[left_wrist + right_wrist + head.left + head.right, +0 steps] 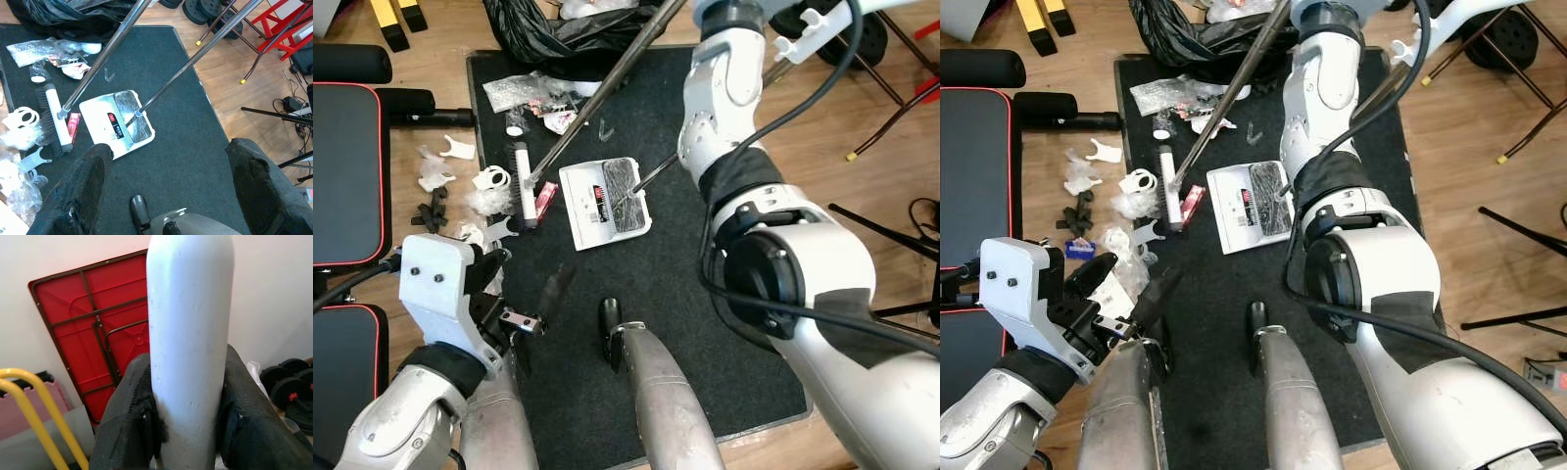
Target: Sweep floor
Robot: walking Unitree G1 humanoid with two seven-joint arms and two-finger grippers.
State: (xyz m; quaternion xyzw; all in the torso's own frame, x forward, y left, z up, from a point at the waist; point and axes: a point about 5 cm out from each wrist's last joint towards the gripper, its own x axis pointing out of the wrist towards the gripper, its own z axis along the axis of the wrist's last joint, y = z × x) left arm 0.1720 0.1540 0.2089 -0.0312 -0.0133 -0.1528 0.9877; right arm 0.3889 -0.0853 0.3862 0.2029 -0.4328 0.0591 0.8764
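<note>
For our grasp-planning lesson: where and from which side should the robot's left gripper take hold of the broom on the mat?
Grip the broom's metal handle just above the brush head: a slim rod slanting up off the mat. The dustpan crowds its right, so the open left gripper likely best comes from the near left, fingers straddling it. Right gripper is shut on a white pole.

A white dustpan (1252, 207) lies on the black mat (1224, 323) beside a broom head (1168, 185).
</note>
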